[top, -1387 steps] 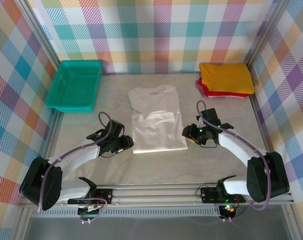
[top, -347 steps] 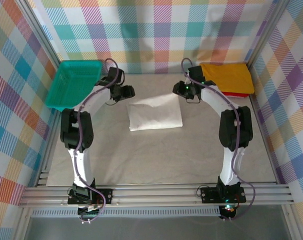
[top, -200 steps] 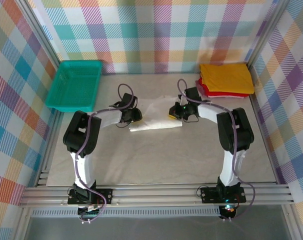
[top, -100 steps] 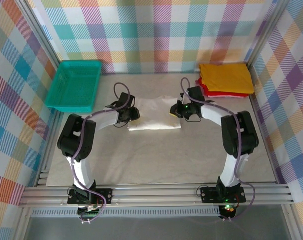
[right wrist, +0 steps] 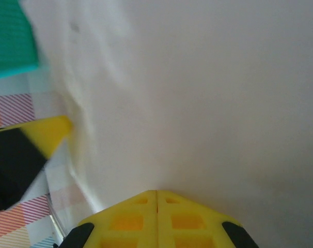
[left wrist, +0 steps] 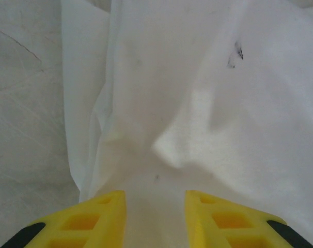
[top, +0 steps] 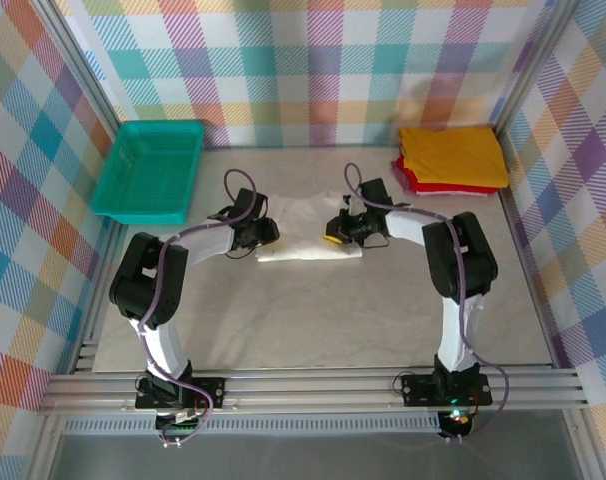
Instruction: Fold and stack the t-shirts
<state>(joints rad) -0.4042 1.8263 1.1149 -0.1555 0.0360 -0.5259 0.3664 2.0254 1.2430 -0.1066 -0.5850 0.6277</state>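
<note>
A thin, wrinkled white cotton t-shirt [top: 308, 232] lies folded mid-table. The left gripper [left wrist: 155, 206] is over its left side, nothing between its part-open yellow fingers [left wrist: 94, 212]. The right gripper [right wrist: 156, 199] — fingers together — moves empty over the cloth, probably for another fold.

White t-shirt [left wrist: 208, 103]: thin matt cloth, wrinkly. Fingers [left wrist: 94, 217] yellow plastic w/ ribbed cutouts. Basket [top: 148, 170] teal plastic mesh; table [top: 313, 310] smooth, matt
</note>
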